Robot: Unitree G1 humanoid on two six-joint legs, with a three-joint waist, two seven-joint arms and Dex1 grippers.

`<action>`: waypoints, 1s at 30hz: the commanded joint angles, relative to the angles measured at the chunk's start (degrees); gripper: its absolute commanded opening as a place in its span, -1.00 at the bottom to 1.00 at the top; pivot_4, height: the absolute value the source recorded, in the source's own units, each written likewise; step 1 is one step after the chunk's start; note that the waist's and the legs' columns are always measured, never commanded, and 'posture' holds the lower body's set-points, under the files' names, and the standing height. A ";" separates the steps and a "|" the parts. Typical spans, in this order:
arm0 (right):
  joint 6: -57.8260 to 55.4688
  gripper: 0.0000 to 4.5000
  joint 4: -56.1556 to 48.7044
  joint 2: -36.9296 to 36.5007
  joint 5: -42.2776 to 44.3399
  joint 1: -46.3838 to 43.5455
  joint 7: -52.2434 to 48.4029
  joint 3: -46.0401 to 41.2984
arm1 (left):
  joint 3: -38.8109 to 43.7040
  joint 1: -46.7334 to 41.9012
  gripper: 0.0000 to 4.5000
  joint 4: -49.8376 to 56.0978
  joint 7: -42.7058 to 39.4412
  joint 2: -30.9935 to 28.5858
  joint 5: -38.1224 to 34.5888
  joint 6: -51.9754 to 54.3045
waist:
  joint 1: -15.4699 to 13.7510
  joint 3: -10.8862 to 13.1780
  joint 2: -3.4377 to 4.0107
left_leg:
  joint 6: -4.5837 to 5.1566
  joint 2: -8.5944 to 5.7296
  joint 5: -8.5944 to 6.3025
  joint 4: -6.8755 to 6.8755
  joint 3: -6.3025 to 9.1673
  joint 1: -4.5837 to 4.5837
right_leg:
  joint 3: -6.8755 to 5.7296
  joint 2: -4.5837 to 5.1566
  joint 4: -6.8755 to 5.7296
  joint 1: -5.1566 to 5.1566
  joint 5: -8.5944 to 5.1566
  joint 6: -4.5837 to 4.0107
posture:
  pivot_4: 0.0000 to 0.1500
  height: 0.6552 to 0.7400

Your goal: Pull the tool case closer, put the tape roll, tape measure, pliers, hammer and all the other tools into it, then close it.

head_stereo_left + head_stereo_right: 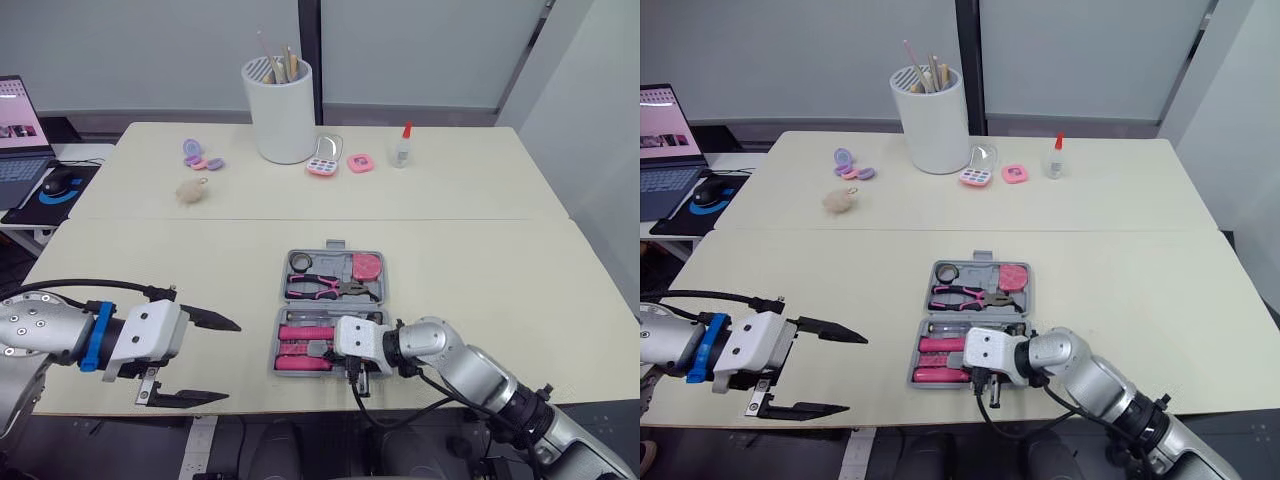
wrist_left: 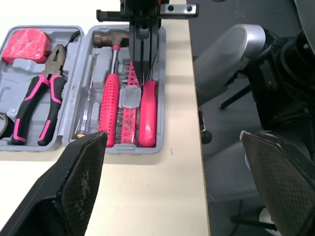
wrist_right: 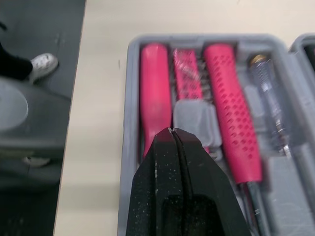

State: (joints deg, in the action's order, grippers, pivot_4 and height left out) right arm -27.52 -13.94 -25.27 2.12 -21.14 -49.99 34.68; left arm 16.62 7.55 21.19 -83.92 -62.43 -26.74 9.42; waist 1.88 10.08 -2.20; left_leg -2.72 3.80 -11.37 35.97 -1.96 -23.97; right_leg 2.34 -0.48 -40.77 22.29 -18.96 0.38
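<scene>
An open grey tool case (image 1: 975, 262) lies near the front edge of the desk (image 1: 1140, 280), its far half holding a tape roll (image 1: 945, 272), pink-handled pliers (image 1: 968, 297) and a pink tape measure (image 1: 1010, 274), its near half holding pink-handled tools (image 1: 938, 345). The right claw (image 1: 955, 362) is over the case's near half, while the left claw (image 1: 856, 373) hangs well to the case's left, fingers spread wide. At the back stand a white cup (image 1: 937, 125) of sticks, a glue bottle (image 1: 1055, 158) and a laptop (image 1: 665, 135).

The table (image 1: 500, 290) carries an open tool case (image 1: 335, 263), a white pot (image 1: 283, 120) and perhaps a glue bottle (image 1: 402, 150).
</scene>
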 commanded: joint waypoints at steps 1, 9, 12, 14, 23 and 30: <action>-2.65 -0.99 -7.38 -2.78 7.38 -1.20 -3.58 -9.40 | 1.59 -1.00 1.00 -0.22 2.29 1.39 -2.35 1.42 | -0.05 0.00 0.00 | 0.00 0.00 0.00 0.00 0.01 0.00 | -0.01 0.00 0.00 -0.01 0.00 0.00 | 1.00 1.00; -6.57 -0.25 -8.21 -23.00 23.14 -0.92 -17.69 -33.83 | 6.81 -4.60 1.00 -8.94 7.48 1.69 -6.16 9.87 | -0.21 0.07 0.01 | 0.00 -0.07 0.00 0.00 0.05 0.02 | -0.06 0.08 0.02 -0.08 0.00 0.00 | 1.00 1.00; -4.97 0.09 -4.01 -27.86 23.33 -1.07 -19.70 -36.93 | 7.04 -6.78 1.00 -14.84 7.24 0.50 -4.70 10.02 | -0.09 0.07 0.00 | 0.01 -0.07 0.00 -0.02 0.01 0.06 | -0.04 0.08 0.04 -0.06 0.00 0.00 | 1.00 1.00; -3.28 0.34 -1.40 -30.20 22.68 -0.66 -20.83 -38.67 | 7.02 -8.75 1.00 -19.49 7.44 0.25 -3.24 8.37 | 0.14 0.08 0.00 | 0.01 -0.06 0.00 -0.03 -0.02 0.06 | -0.02 0.03 0.04 -0.04 0.00 -0.01 | 1.00 1.00; 6.82 0.98 11.30 -33.85 18.17 0.48 -21.91 -41.45 | 5.34 -15.39 1.00 -39.52 5.02 -1.47 4.25 -4.34 | 0.05 0.10 0.04 | 0.01 -0.05 0.00 -0.02 -0.13 0.04 | 0.04 0.09 0.03 0.01 0.07 -0.12 | 1.00 1.00; 8.05 0.98 12.48 -33.31 17.66 0.60 -21.15 -41.10 | 3.39 -18.34 1.00 -40.13 5.27 -0.75 5.07 -5.39 | -0.01 0.11 0.05 | 0.01 -0.04 0.00 -0.01 -0.12 0.03 | 0.03 0.10 0.01 0.00 0.10 -0.18 | 1.00 1.00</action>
State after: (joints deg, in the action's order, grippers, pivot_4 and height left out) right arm -20.51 -0.86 -57.95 19.56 -20.65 -71.14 -5.06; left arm 19.60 -9.99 -19.88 -78.37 -62.72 -21.58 4.49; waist 1.88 10.19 -2.15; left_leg -2.71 3.76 -11.37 35.96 -2.08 -23.94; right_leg 2.37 -0.39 -40.77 22.29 -18.86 0.21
